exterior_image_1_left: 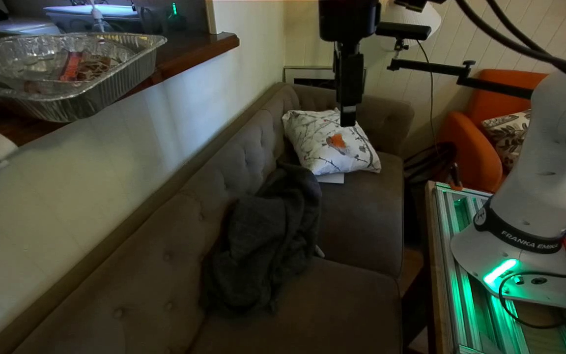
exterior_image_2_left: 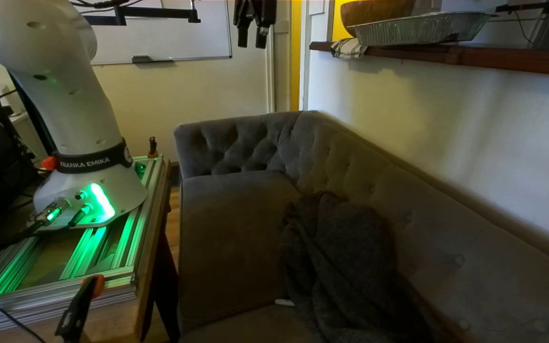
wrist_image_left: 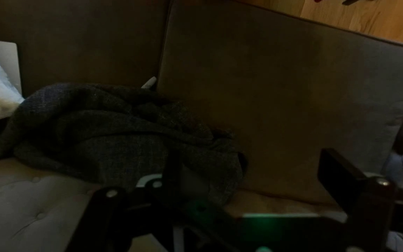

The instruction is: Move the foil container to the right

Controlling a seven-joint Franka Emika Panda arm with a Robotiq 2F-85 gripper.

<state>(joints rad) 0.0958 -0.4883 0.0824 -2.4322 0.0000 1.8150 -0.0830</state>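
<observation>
The foil container [exterior_image_1_left: 96, 98] is a shallow silver tray with a rolled rim. It sits on a wooden ledge above the sofa, with reddish and pale contents visible inside. It also shows from the side in an exterior view [exterior_image_2_left: 412, 31]. My gripper [exterior_image_1_left: 348, 118] hangs above the sofa, well apart from the foil container. It also shows in an exterior view [exterior_image_2_left: 251, 43], fingers pointing down and spread. In the wrist view my gripper [wrist_image_left: 252, 157] has its two fingers wide apart with nothing between them. The container is out of the wrist view.
The wooden ledge [exterior_image_1_left: 199, 51] runs along a low wall. A striped cloth [exterior_image_2_left: 347, 48] and a brown bowl [exterior_image_2_left: 374, 14] are near the container. Below are the sofa [exterior_image_1_left: 361, 216], a dark blanket [exterior_image_1_left: 273, 236] and a white patterned cushion [exterior_image_1_left: 332, 142]. An orange chair [exterior_image_1_left: 469, 147] stands behind.
</observation>
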